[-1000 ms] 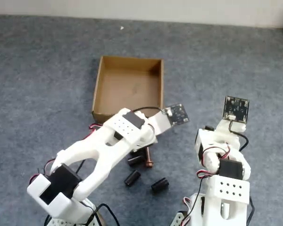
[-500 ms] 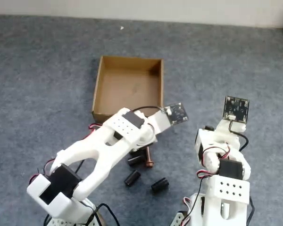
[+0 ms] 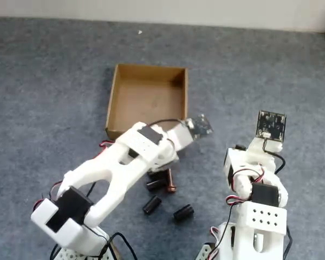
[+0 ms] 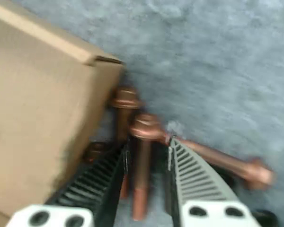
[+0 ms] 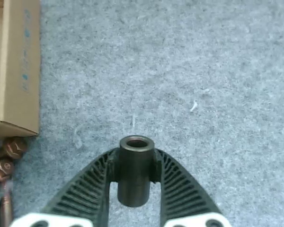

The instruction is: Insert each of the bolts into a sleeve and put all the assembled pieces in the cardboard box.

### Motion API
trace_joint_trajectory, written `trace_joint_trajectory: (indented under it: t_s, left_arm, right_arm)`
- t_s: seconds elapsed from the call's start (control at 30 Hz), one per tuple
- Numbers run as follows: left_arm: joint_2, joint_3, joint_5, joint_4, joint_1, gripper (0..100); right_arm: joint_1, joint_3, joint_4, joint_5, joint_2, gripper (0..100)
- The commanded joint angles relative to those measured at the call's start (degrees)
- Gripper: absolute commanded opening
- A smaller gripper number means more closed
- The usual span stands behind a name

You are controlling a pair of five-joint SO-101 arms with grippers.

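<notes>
Between the ribbed black fingers of the left gripper (image 4: pixel 148 145), which stand slightly apart, lies a copper-coloured flanged bolt (image 4: pixel 142 179); its shaft runs along the gap and clearly touches neither side. Three more copper bolts (image 4: pixel 125 109) lie around it, close against the outer corner of the brown cardboard box (image 4: pixel 38 94). The right gripper (image 5: pixel 134 158) is clamped on a dark cylindrical metal sleeve (image 5: pixel 134 184), with its round bore facing the camera, over matted grey carpet (image 5: pixel 203 71).

The high view hides both sets of jaws under the white arms. It does show the box's bare inside at upper centre (image 3: pixel 112 97) and four loose black sleeves (image 3: pixel 151 205) on the carpet at lower centre, beside one bolt.

Since half a second ago the left arm (image 3: pixel 124 168) has turned its wrist, and its camera board has shifted up and left toward the box corner. The right arm (image 3: pixel 254 184) has kept its place
</notes>
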Motion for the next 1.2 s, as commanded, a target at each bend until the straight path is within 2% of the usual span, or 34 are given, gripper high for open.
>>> trace_joint_trajectory:
  t_s: [0.0, 0.17, 0.33, 0.57, 0.67, 0.87, 1.0, 1.17]
  left_arm:
    - [1.89, -2.33, 0.35, -2.11, -2.42, 14]
    - [7.52, -5.93, 0.35, -2.20, -1.80, 13]
    - [6.73, -5.93, 0.35, -2.20, -0.57, 0]
    - [1.71, -5.14, 0.70, 2.37, 1.89, 1]
    - [-4.09, -2.86, 4.40, 2.37, 1.71, 1]
    - [-19.91, 4.44, 7.12, 2.37, 1.36, 1]
    - [-31.78, 8.13, 9.85, 2.64, 1.19, 1]
    - [-46.64, 9.89, 16.35, 2.73, -2.24, 1]
  right_arm:
    - [0.40, -0.75, -1.54, -0.18, -1.54, 0.5]
    - [0.40, -0.75, -1.54, -0.18, -1.54, 0.5]
    - [0.40, -0.75, -1.54, -0.09, -1.54, 0.5]
    - [0.40, -0.75, -1.54, -0.09, -1.54, 0.5]
    - [0.40, -0.75, -1.54, -0.09, -1.54, 0.5]
    - [0.48, -1.10, -1.10, -0.09, -1.63, 0.5]
    - [0.31, -1.45, 3.12, 0.00, -1.63, 0.5]
    - [0.04, -3.74, 3.91, 0.00, -6.81, 0.5]
